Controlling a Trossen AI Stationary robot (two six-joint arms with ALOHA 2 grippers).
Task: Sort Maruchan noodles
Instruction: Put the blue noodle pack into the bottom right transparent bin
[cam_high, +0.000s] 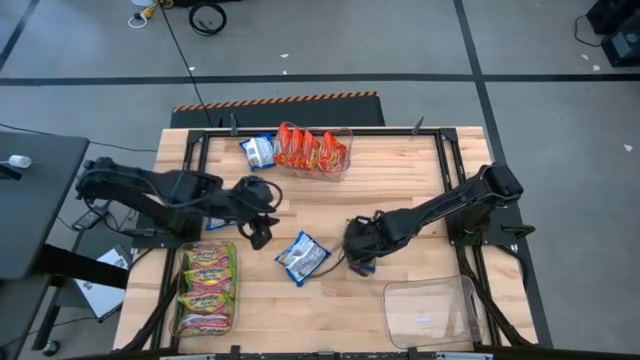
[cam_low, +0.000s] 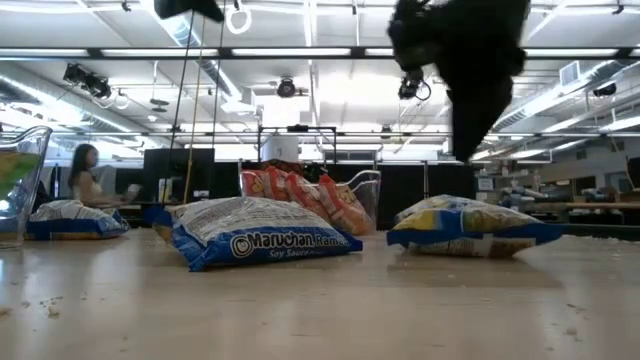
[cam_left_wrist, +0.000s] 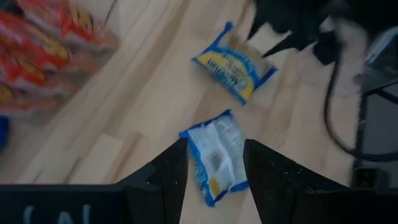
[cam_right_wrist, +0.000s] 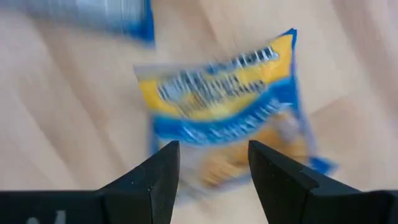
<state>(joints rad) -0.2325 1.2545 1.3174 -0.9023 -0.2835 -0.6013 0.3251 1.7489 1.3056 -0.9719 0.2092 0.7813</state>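
Note:
A blue-white Maruchan packet (cam_high: 302, 257) lies flat on the wooden table (cam_high: 400, 170) at mid-front; it also shows in the low view (cam_low: 260, 235). My left gripper (cam_high: 258, 236) is open to its left, above the table; in the left wrist view the packet (cam_left_wrist: 217, 155) shows ahead between the fingers (cam_left_wrist: 214, 146). A blue-yellow packet (cam_right_wrist: 217, 112) lies flat under my right gripper (cam_high: 358, 258), which is open above it (cam_right_wrist: 213, 149). In the low view this packet (cam_low: 470, 228) lies below the dark gripper (cam_low: 468, 150), with a gap between them.
A clear bin (cam_high: 315, 150) of red-orange packets stands at the far edge, with a blue packet (cam_high: 258, 150) beside it. A bin (cam_high: 205, 290) of green-pink packets stands near left. An empty clear bin (cam_high: 430, 310) stands near right. A person (cam_low: 85, 175) sits beyond the table.

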